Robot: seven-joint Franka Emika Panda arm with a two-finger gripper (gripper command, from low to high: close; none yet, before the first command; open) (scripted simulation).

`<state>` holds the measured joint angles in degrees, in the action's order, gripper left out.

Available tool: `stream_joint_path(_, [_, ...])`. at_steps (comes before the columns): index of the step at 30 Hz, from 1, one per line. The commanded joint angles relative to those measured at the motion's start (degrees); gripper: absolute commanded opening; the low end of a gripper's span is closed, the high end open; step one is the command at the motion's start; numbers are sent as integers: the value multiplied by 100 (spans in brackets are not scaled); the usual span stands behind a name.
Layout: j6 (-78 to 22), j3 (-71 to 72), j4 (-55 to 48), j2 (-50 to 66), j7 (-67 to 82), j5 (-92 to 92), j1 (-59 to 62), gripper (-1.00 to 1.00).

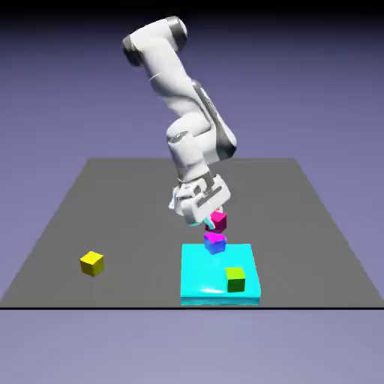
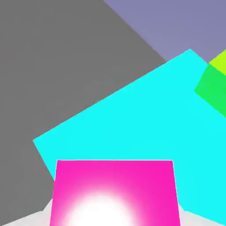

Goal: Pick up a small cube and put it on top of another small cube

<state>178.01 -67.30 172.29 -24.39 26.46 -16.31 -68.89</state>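
Crimson-pink cube (image 1: pixel 218 220): one colour on every visible face, hard-edged, flat-sided; sits just below centre of the exterior view, directly under the wrist.
Gripper (image 1: pixel 209 219): fingers clamped on the crimson-pink cube, one on each opposite side face; in the hand view the cube (image 2: pixel 115 193) fills the bottom centre and hides the tips.
Handling (judgement): looks rigid and light; smooth faces could slip, so a squeeze across two parallel sides near mid-height suits it best. Not fragile by the look of it.
Glare: white hot spot on the near face in the hand view, bottom centre; surface detail there cannot be read.
Magenta-topped cube (image 1: pixel 214 242): bright magenta top, blue-purple sides, same size; directly beneath the held cube, a narrow gap apparently between them.
Cyan slab (image 1: pixel 196 279): flat, lower centre of the exterior view; carries the magenta-topped cube at its upper edge.
Green cube (image 1: pixel 235 279): on the slab's lower right; upper right edge in the hand view (image 2: pixel 213 88).
Yellow cube (image 1: pixel 91 262): lower left, well apart on the grey table (image 1: pixel 112 202).
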Motion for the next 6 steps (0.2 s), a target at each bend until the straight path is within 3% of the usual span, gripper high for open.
stream_joint_path(1, [92,-199,-11,36,8,6,-208,-100])
stream_joint_path(5, [370,-833,-44,150,28,29,-873,-100])
stream_joint_path(6, [370,-833,-44,150,28,29,-873,100])
